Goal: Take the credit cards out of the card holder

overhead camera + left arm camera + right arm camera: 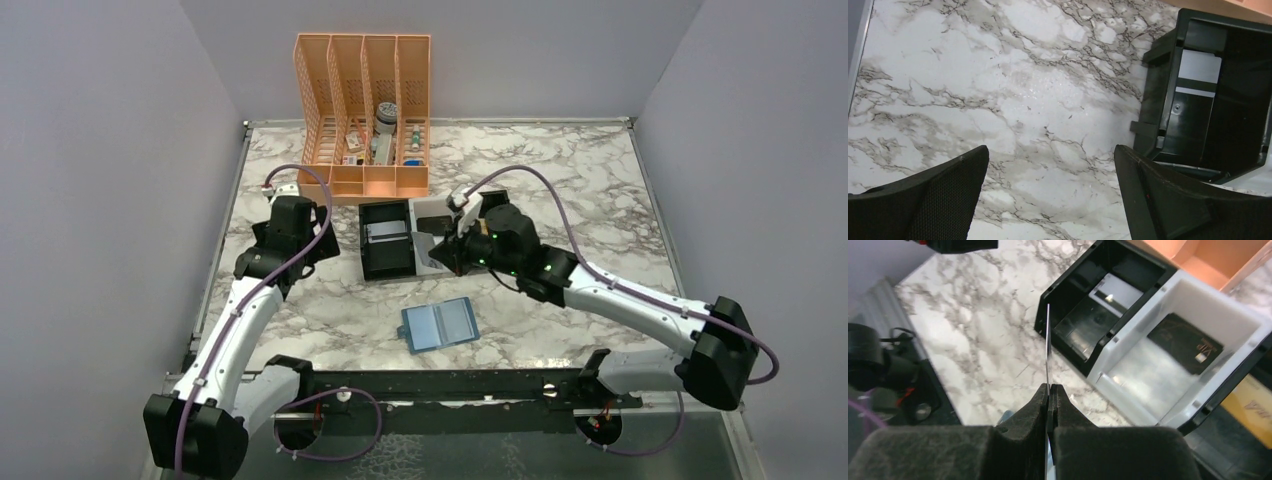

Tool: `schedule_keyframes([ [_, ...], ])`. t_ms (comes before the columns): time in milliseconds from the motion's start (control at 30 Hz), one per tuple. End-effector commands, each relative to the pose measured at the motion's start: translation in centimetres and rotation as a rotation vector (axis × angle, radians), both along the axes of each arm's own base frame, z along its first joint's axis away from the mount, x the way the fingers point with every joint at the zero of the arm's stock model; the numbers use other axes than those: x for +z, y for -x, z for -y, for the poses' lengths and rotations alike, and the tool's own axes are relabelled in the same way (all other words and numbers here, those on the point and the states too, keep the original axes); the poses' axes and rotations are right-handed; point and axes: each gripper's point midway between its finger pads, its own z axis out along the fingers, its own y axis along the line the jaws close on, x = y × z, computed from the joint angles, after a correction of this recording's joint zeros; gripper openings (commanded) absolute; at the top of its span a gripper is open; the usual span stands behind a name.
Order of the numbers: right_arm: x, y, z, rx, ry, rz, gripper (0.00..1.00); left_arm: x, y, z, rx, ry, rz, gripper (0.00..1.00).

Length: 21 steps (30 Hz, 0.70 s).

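currently, one card holder (440, 325), one tray (1128, 325), four credit cards (1188, 342)

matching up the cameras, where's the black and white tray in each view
top external: tray at centre, just below the orange rack.
left wrist: tray's black end at the right edge; rack sliver top right.
right wrist: tray upper right, beyond the credit card in the right pincer; rack top right corner.
shared landmark: the orange rack, just beyond the tray.
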Motion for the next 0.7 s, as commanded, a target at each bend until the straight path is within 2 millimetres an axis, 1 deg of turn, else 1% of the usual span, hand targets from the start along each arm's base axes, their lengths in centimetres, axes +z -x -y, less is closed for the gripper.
schedule_keyframes([
  [0, 0.0, -2.3, -1.4, -0.041, 0.216, 0.259, 0.01, 0.6, 0.0, -0.2, -0.015, 0.004, 0.058, 0.99],
  [67, -0.3, -2.7, -3.1, -0.02, 0.289, 0.353, 0.01, 1.4, 0.1, -1.0, 0.021, -0.015, 0.094, 0.99],
  [133, -0.4, -3.6, -4.4, -0.039, 0.345, 0.417, 0.01, 2.2, 0.3, -1.7, 0.052, -0.032, 0.128, 0.99],
  [267, -1.2, -4.9, -7.7, 0.024, 0.373, 0.497, 0.01, 3.5, 1.0, -2.9, 0.112, -0.046, 0.189, 0.99],
  [333, -1.7, -5.8, -8.8, 0.036, 0.41, 0.509, 0.01, 3.9, 1.3, -3.2, 0.132, -0.047, 0.212, 0.99],
  [500, -4.3, -7.9, -10.1, 0.041, 0.558, 0.514, 0.01, 4.2, 2.0, -4.5, 0.199, -0.078, 0.217, 0.99],
  [567, -5.1, -8.6, -10.6, 0.052, 0.595, 0.533, 0.01, 4.4, 2.1, -4.7, 0.209, -0.08, 0.221, 0.99],
  [667, -6.4, -9.9, -10.7, 0.023, 0.676, 0.555, 0.01, 4.5, 2.2, -4.7, 0.211, -0.076, 0.226, 0.99],
])
